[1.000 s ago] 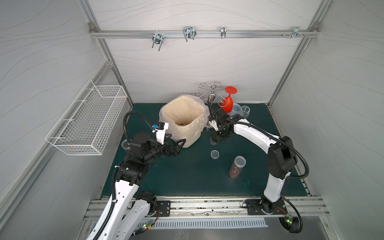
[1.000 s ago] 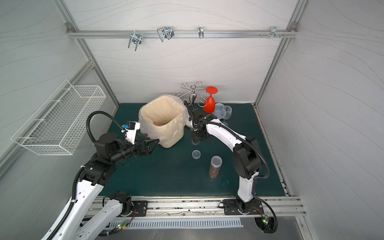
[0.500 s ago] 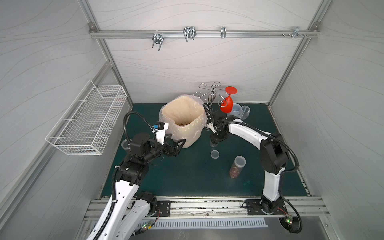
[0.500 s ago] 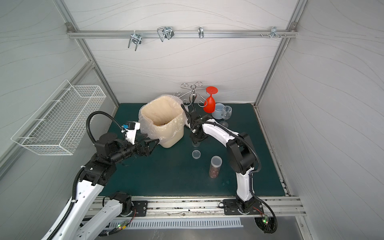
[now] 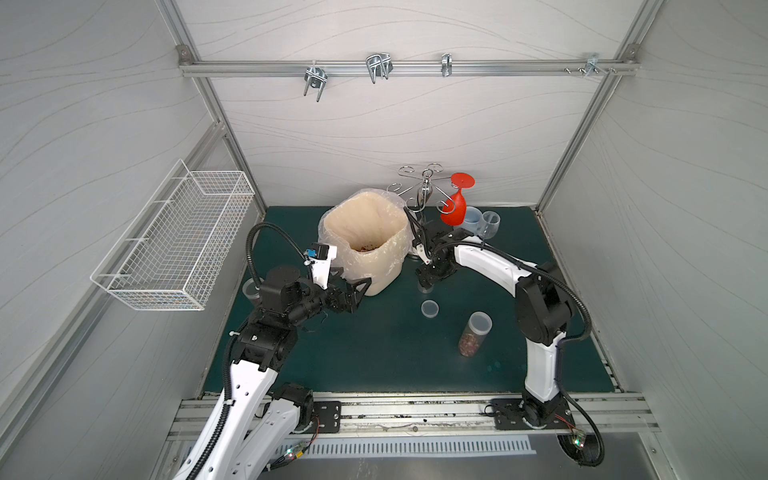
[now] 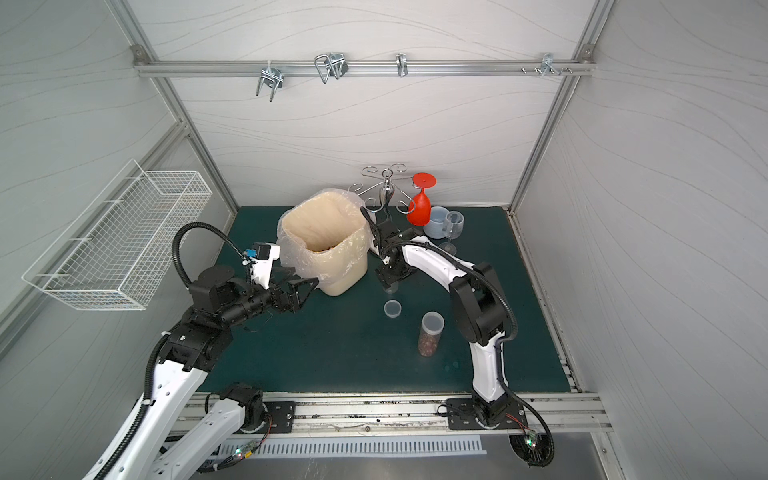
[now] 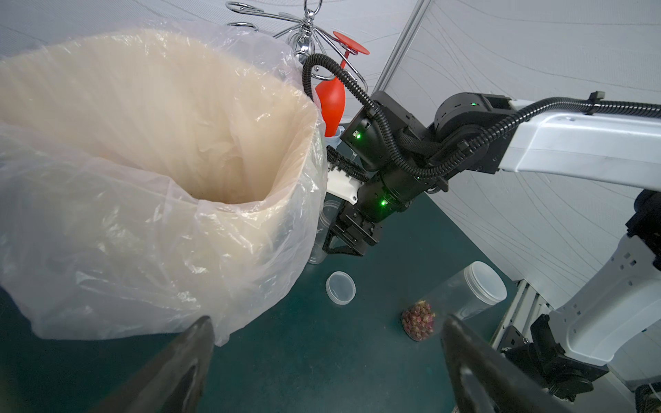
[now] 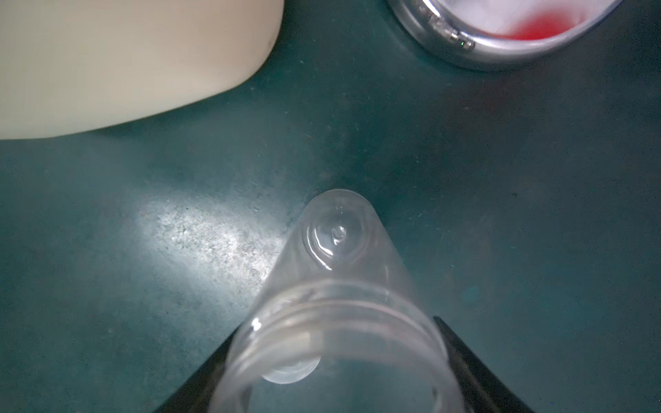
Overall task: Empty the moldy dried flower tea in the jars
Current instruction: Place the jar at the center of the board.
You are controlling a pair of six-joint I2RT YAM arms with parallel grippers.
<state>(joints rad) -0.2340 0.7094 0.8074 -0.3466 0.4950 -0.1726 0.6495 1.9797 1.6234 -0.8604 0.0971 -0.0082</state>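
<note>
Green mat (image 8: pixel 143 214), jar (image 8: pixel 336 257) within right claw (image 8: pixel 332 339)

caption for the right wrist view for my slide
Empty lidless jar standing on the green mat between the jaws of the right gripper, beside the cream bin.

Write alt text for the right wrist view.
An empty, lidless clear jar stands on the dark green mat between the black fingers of the right gripper. A corner of a cream bin and a shiny metal base lie beyond.

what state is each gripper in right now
left gripper: open, holding nothing
right gripper: jaws around the empty jar, cannot tell if gripping it
</note>
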